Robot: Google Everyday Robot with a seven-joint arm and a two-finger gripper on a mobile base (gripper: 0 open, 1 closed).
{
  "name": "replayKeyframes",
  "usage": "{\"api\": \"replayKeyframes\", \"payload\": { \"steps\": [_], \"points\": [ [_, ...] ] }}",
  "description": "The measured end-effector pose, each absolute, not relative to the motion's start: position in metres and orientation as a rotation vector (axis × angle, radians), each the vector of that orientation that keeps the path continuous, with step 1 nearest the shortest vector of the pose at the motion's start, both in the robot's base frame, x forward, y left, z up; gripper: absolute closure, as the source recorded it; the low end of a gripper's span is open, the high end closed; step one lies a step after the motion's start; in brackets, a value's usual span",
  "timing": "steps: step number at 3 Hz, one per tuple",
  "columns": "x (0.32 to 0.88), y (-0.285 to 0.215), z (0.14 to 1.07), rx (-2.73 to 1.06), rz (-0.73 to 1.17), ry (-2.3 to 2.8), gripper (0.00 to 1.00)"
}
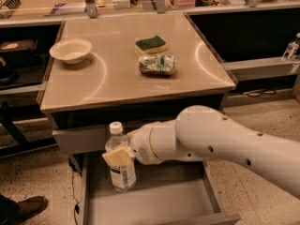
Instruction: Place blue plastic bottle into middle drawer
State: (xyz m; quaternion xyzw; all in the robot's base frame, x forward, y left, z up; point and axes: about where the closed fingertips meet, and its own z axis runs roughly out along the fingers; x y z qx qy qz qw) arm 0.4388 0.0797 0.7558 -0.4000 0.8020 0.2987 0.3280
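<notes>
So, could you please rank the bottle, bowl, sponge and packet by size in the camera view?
1. blue plastic bottle, nearest the camera, held by the gripper over the middle drawer
2. bowl
3. crumpled packet and sponge, roughly alike
</notes>
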Motion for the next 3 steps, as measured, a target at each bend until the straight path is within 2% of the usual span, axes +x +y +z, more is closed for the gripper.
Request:
{"api": "replayKeyframes", "payload": {
  "steps": [1,3],
  "points": [
    [0.449,0.064,0.712,-0.930,0.755,2.124,1.00],
    [0.447,0.066,0.698,-0.900,0.767,2.134,1.00]
  ]
}}
